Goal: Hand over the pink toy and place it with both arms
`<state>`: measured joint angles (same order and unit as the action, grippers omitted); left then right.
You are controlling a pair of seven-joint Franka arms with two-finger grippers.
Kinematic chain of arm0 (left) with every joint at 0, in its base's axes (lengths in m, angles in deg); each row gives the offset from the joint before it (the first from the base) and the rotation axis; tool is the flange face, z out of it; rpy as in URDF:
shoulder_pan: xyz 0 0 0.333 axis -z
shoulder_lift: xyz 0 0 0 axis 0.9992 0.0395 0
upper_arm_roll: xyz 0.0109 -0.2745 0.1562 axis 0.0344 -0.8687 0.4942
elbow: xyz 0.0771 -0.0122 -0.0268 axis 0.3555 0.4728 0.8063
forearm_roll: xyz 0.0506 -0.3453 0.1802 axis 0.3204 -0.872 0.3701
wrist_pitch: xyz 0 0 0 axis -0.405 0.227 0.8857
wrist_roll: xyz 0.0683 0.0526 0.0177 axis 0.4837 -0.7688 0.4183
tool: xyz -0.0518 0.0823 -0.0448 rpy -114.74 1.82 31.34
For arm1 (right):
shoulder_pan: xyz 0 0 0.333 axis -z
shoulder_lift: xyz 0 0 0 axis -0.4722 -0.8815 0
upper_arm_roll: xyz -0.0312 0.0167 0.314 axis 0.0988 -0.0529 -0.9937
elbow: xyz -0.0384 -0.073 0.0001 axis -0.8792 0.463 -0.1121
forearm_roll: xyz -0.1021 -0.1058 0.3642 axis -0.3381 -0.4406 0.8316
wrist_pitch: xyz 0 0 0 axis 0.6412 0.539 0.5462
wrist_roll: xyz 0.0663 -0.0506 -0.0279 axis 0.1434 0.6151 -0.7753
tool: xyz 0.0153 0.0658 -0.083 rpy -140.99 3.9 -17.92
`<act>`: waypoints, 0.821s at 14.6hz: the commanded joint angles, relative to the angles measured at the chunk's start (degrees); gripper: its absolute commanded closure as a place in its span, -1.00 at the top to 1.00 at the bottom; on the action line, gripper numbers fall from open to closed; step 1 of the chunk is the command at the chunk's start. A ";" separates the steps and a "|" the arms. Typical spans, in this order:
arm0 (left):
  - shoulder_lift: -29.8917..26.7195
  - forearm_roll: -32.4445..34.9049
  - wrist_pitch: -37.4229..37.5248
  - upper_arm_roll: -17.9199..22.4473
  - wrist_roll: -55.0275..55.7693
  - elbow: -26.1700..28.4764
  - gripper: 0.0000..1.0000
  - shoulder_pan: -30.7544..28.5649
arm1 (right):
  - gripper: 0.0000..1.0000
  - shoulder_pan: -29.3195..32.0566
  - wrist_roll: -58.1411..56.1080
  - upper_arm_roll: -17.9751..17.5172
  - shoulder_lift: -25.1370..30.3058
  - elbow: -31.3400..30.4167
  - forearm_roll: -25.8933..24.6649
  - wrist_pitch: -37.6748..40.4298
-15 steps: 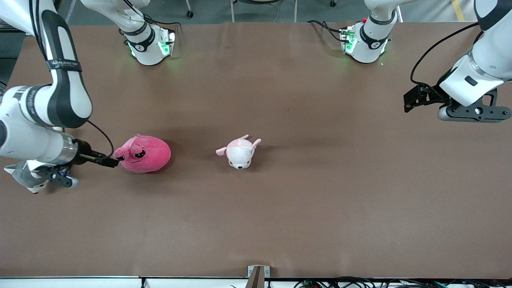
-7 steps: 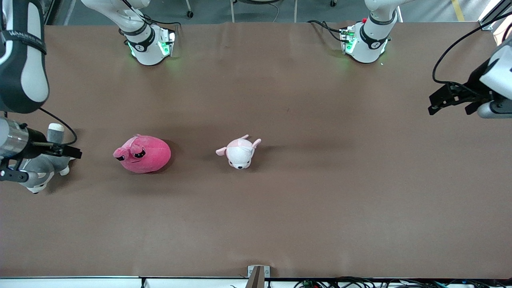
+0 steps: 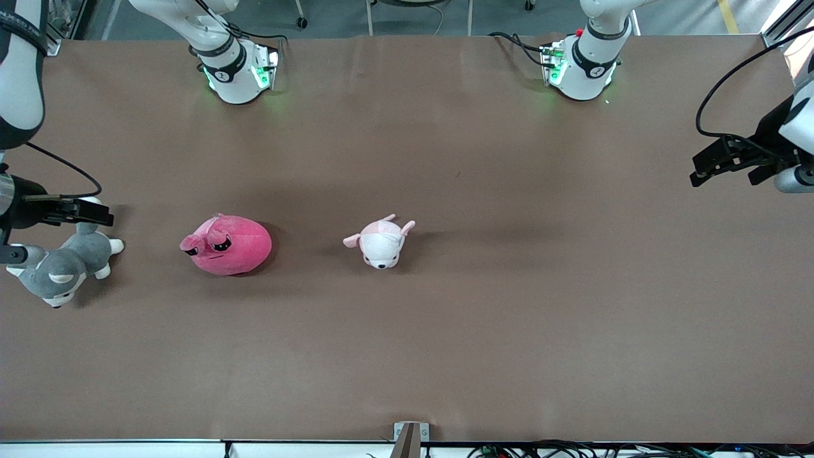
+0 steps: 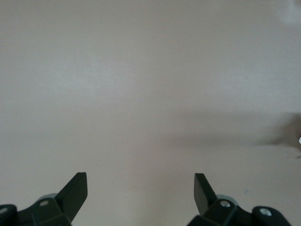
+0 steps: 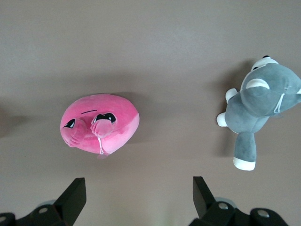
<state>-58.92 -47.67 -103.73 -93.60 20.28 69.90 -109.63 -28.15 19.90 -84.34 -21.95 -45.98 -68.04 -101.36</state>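
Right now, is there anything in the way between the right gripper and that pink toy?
Nothing visible. The right gripper, fingers open, hangs over the grey husky plush at the right arm's end of the table; bare table separates it from the pink toy.

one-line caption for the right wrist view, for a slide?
Open right gripper above the table, with the pink toy and a grey husky plush lying apart below.

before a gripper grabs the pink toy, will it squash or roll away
The pink toy looks like a soft stuffed plush, so it will probably squash between the fingers and weigh little for its bulk. Its rounded blob body lies flat on the table, so a push should slide or wobble it rather than roll it. Its floppy ear may dangle.
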 commanded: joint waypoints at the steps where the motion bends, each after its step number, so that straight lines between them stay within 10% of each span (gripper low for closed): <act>1: 0.38 0.40 0.46 -0.19 -0.54 -0.92 1.00 -0.78 | 1.00 1.81 -0.87 -0.69 1.27 -0.77 1.31 0.47; 7: 0.47 0.40 0.46 0.42 -0.54 -1.01 1.00 -0.34 | 1.00 2.17 2.56 -0.78 1.19 -0.68 1.14 0.30; 12: 0.38 0.49 0.72 12.96 -0.54 -1.10 1.00 11.94 | 1.00 2.00 1.85 -0.95 1.01 -0.24 1.76 0.38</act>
<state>-58.76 -47.67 -103.70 -85.42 20.24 69.89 -102.74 -26.84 21.52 -84.37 -21.60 -45.84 -67.42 -101.36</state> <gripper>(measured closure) 0.000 0.000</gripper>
